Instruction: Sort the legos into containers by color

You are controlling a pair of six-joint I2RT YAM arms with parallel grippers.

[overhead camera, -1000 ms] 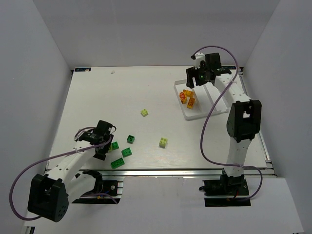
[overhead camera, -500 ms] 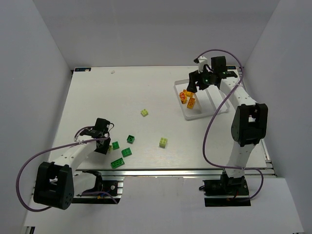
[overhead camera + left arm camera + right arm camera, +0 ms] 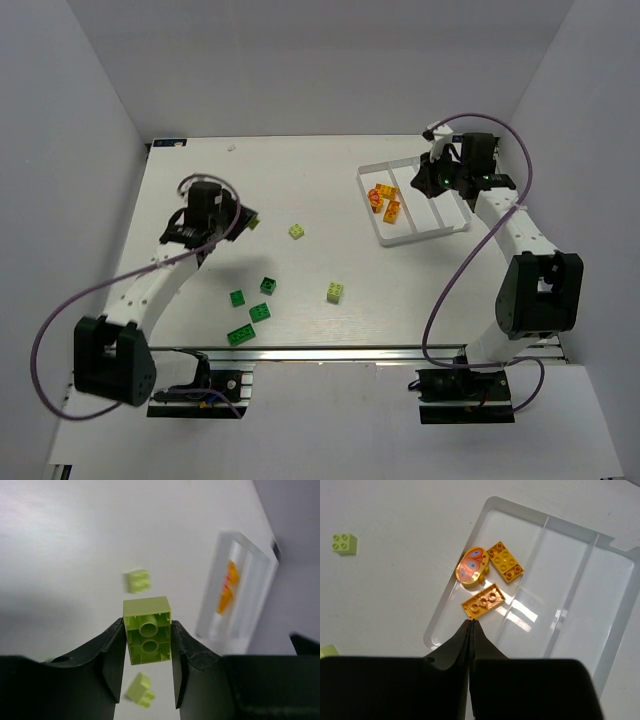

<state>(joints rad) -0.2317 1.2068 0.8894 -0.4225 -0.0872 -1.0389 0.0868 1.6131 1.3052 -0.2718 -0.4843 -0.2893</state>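
My left gripper [image 3: 148, 628] is shut on a pale yellow-green lego [image 3: 148, 630], held off the table with its hollow underside facing the camera; from above the gripper [image 3: 245, 218] hangs over the left half of the table. Two more yellow-green legos [image 3: 297, 231] [image 3: 336, 292] lie mid-table. Several dark green legos [image 3: 259, 311] lie near the front left. The white tray [image 3: 490, 502] of three containers holds orange legos [image 3: 483, 600] [image 3: 505, 561] and a round orange butterfly piece [image 3: 472, 566] in its left compartment. My right gripper [image 3: 471, 622] is shut and empty, high above the tray.
The tray [image 3: 430, 235] sits at the back right; its middle and right compartments [image 3: 540, 595] show nothing inside. White walls enclose the table on three sides. The metal rail [image 3: 350, 352] runs along the front edge.
My left gripper closed on a yellow-green lego near the front left and carried it up and toward the back. My right gripper shut and drew rightward over the tray.
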